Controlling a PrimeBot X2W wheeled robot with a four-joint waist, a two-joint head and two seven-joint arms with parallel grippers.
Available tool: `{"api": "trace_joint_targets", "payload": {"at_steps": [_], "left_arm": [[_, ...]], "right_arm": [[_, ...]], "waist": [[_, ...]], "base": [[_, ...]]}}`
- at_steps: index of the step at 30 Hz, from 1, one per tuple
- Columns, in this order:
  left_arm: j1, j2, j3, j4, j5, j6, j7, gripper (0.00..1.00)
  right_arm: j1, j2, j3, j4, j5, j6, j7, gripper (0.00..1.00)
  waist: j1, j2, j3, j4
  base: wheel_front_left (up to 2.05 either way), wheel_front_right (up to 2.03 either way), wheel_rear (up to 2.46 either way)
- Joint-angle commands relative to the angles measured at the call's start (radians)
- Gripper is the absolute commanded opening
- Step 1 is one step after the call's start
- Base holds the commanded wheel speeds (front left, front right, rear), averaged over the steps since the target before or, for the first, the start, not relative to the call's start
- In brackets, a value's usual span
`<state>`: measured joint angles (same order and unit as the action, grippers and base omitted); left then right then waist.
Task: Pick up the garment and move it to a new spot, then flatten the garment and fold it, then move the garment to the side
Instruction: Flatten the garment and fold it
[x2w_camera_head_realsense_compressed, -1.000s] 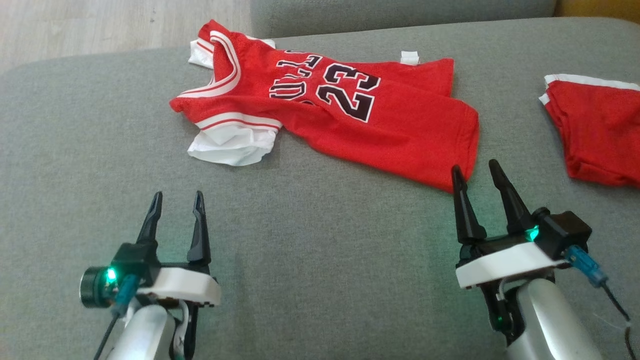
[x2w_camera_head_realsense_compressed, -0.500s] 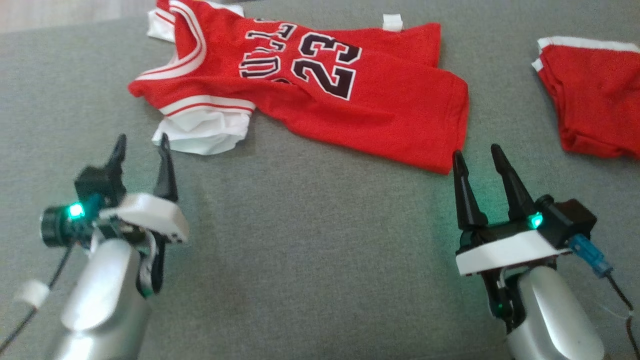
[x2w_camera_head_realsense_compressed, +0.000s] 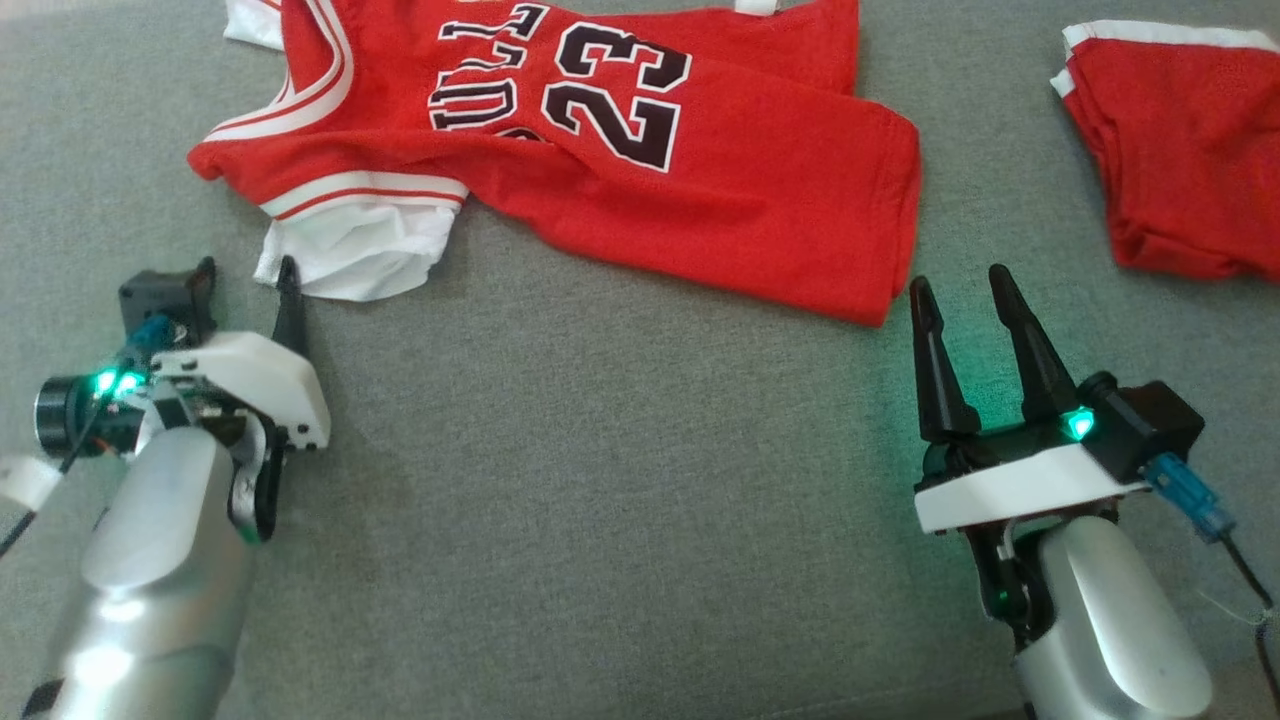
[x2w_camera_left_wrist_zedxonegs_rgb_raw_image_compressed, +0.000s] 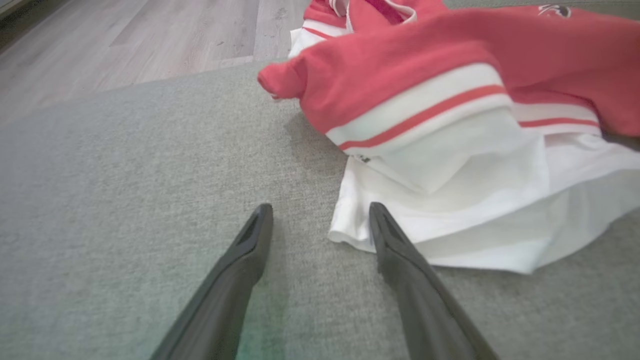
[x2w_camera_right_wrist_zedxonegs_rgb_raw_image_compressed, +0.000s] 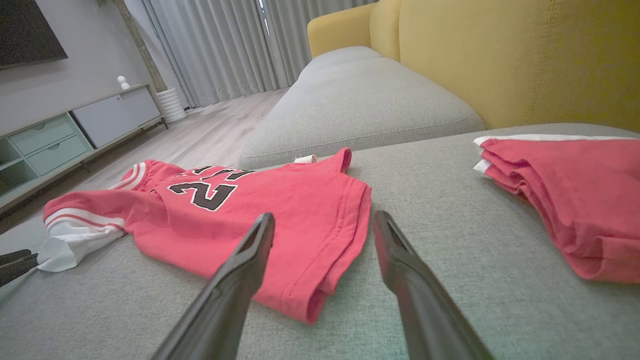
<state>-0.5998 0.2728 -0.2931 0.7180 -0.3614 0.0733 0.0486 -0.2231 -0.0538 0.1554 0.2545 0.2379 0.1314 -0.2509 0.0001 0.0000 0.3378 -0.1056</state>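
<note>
Lying on the cushion (x2w_camera_head_realsense_compressed: 600, 500), the jersey (x2w_camera_head_realsense_compressed: 600, 150) faces the left end effector (x2w_camera_head_realsense_compressed: 248, 268) and right end effector (x2w_camera_head_realsense_compressed: 957, 276), both open, empty.

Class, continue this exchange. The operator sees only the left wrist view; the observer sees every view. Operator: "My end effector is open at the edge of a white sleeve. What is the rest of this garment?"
Observer: A red jersey printed with a black 23, lying creased on the grey cushion.
Operator: Where is the other arm?
Observer: The right end effector is open beside the jersey's hem corner, holding nothing.
Operator: Is anything else on the cushion?
Observer: A second red garment, folded, lies apart from the jersey on the robot's right.
</note>
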Motion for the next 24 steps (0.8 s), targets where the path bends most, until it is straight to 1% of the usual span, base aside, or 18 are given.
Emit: {"api": "trace_joint_targets", "payload": {"at_steps": [1, 5, 6, 7, 8, 9, 10, 13, 15, 24], "left_arm": [[-0.039, 0.04, 0.021, -0.005, -0.005, -0.003, -0.001, 1.0], [-0.051, 0.035, 0.0, 0.034, -0.004, -0.024, 0.018, 1.0], [-0.053, 0.032, -0.006, 0.043, -0.005, -0.032, 0.028, 0.97], [-0.055, 0.03, -0.012, 0.05, -0.005, -0.04, 0.037, 0.47], [-0.055, 0.03, -0.012, 0.05, -0.005, -0.04, 0.037, 0.47], [-0.056, 0.028, -0.017, 0.056, -0.007, -0.046, 0.044, 0.06], [-0.056, 0.026, -0.021, 0.061, -0.008, -0.052, 0.049, 0.0], [-0.053, 0.02, -0.026, 0.066, -0.017, -0.062, 0.053, 0.0], [-0.049, 0.017, -0.022, 0.059, -0.025, -0.066, 0.034, 0.0], [-0.001, -0.001, 0.032, -0.056, -0.057, -0.026, -0.171, 0.0]], "right_arm": [[-0.028, 0.004, 0.018, -0.035, 0.006, -0.001, -0.011, 1.0], [-0.03, 0.004, 0.018, -0.035, 0.007, -0.001, -0.011, 1.0], [-0.032, 0.004, 0.018, -0.035, 0.007, -0.001, -0.011, 1.0], [-0.033, 0.004, 0.017, -0.034, 0.007, -0.001, -0.011, 1.0], [-0.033, 0.004, 0.017, -0.034, 0.007, -0.001, -0.011, 1.0], [-0.034, 0.004, 0.017, -0.033, 0.008, -0.001, -0.011, 1.0], [-0.035, 0.004, 0.017, -0.033, 0.008, -0.001, -0.011, 1.0], [-0.036, 0.004, 0.015, -0.03, 0.01, -0.001, -0.011, 1.0], [-0.035, 0.004, 0.012, -0.026, 0.01, -0.001, -0.011, 1.0], [-0.023, 0.004, -0.009, 0.024, -0.004, -0.001, -0.011, 1.0]], "waist": [[-0.0001, 0.0, 0.001, 0.001], [-0.0001, 0.0, 0.003, 0.002], [-0.0001, 0.0, 0.003, 0.003], [-0.0001, 0.0, 0.002, 0.003], [-0.0001, 0.0, 0.002, 0.003], [-0.0001, 0.0, 0.001, 0.004], [-0.0001, 0.0, -0.001, 0.004], [-0.0001, 0.0, -0.008, 0.005], [-0.0001, 0.0, -0.016, 0.006], [-0.0001, 0.0, -0.069, 0.03]], "base": [[0.0, 0.0, 0.0], [0.0, 0.0, 0.0], [0.0, 0.0, 0.0], [0.0, 0.0, 0.0], [0.0, 0.0, 0.0], [0.0, 0.0, 0.0], [0.0, 0.0, 0.0], [0.0, 0.0, 0.0], [0.0, 0.0, 0.0], [0.0, 0.0, 0.0]]}}
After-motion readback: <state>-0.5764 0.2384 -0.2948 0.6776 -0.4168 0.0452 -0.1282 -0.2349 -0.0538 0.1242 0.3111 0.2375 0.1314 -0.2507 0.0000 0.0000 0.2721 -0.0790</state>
